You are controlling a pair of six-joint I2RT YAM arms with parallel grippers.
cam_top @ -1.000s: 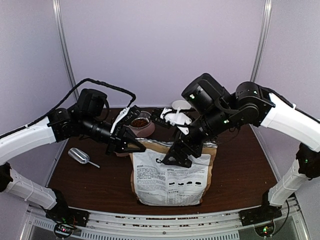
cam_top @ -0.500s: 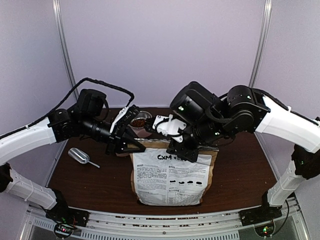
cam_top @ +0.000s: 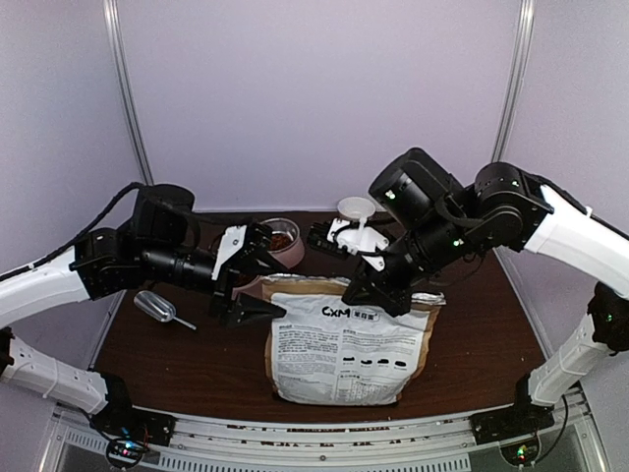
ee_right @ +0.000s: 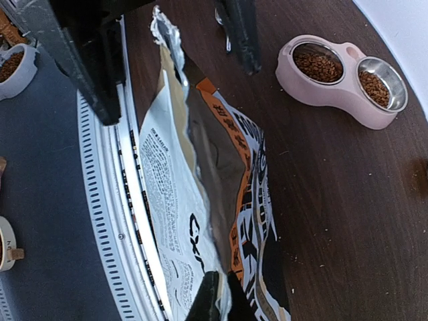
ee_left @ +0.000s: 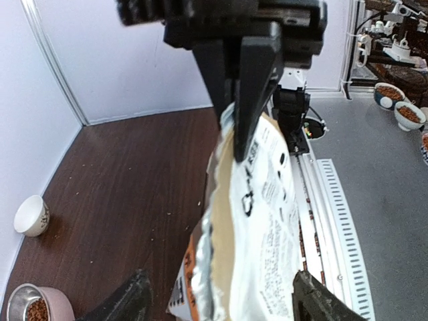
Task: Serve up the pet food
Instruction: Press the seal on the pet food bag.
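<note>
Bag (cam_top: 339, 344): crinkly kraft-and-white, silver-lined, upright on dark wooden bench (cam_top: 197, 364) | right pincer (ee_right: 217, 301) clamped on its jagged top edge | left pincer (ee_left: 224, 304) apart, straddling bag | brown kibble (ee_right: 319, 65) in pink feeder (ee_right: 334, 97) beyond, clear of both.

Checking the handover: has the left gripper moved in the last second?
Yes. The left gripper has opened its jaws but hardly shifted relative to the unmoved pink feeder.

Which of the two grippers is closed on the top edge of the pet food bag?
The right gripper: its jaws pinch the top edge of the pet food bag. The left gripper has its jaws wide open, one on either side of the bag.
</note>
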